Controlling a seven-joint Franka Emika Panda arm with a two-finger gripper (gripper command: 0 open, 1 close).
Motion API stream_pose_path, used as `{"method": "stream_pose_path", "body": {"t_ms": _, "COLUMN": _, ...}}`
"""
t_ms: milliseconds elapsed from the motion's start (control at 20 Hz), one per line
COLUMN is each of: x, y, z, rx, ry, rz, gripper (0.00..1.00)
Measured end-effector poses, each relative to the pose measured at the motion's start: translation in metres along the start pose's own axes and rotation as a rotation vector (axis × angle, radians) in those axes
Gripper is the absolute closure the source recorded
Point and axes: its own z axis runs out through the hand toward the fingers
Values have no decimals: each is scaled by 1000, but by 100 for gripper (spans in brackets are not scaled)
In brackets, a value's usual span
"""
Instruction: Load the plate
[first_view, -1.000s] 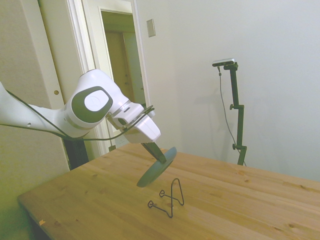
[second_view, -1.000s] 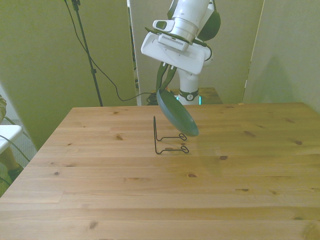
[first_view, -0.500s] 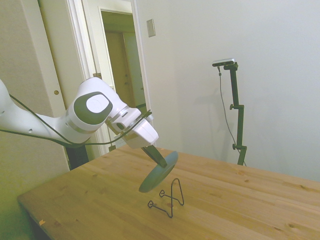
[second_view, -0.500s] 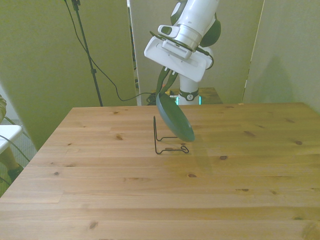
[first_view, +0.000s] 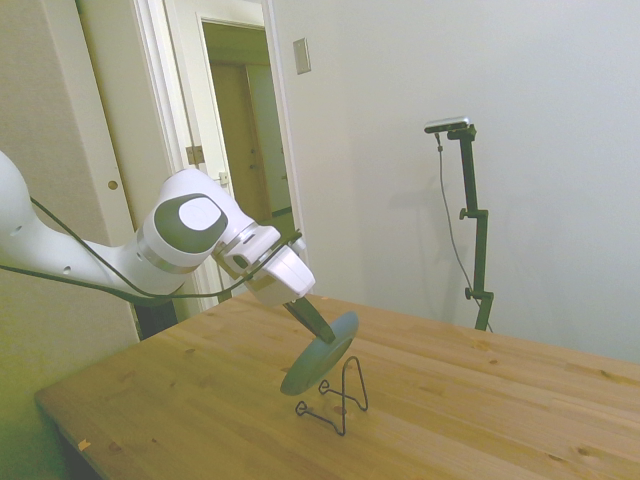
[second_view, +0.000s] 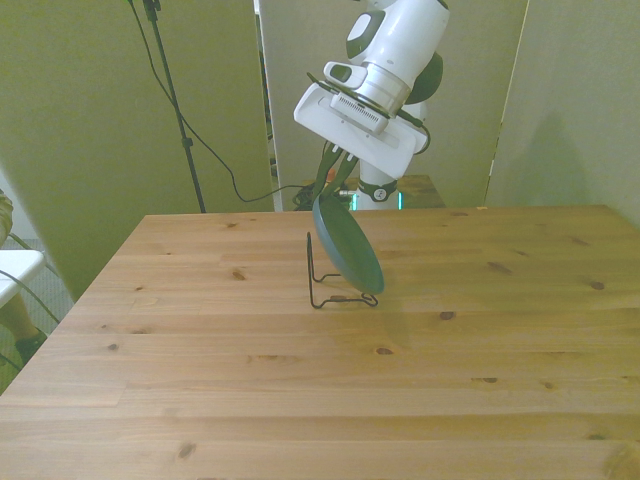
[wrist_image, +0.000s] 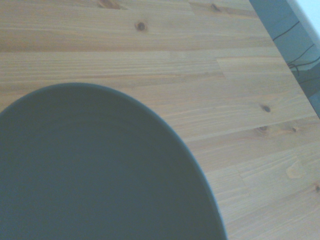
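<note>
The gripper (first_view: 312, 320) is clamped on the upper rim of the plate (first_view: 320, 354), and the plate hangs tilted in the air just above the wire stand (first_view: 335, 399), its lower edge close over the stand's base but apparently not yet seated. In the front view the plate (second_view: 347, 250) sits right beside the stand's (second_view: 335, 284) upright, its top leaning toward it. The wrist view shows the plate's face (wrist_image: 95, 170) filling much of the frame over the table (wrist_image: 210, 85).

The plate looks rigid and probably ceramic, so moderately heavy for its size, smooth and likely slippery, and liable to chip if knocked on the wire. The rim is the sensible place to hold it, as now; a firm pinch there leaves the lower edge free to drop into the stand.
</note>
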Motion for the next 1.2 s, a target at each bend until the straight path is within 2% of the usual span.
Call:
{"method": "stream_pose_path", "body": {"t_ms": 650, "x": -10, "y": -6, "z": 8, "rx": -30, "ry": 32, "rz": 16, "gripper": 100}}
{"method": "stream_pose_path", "body": {"t_ms": 950, "x": -4, "y": -2, "z": -11, "rx": -4, "ry": 69, "rz": 50, "gripper": 100}}
{"method": "stream_pose_path", "body": {"t_ms": 1200, "x": -8, "y": -1, "z": -17, "rx": -18, "ry": 107, "rz": 83, "gripper": 100}}
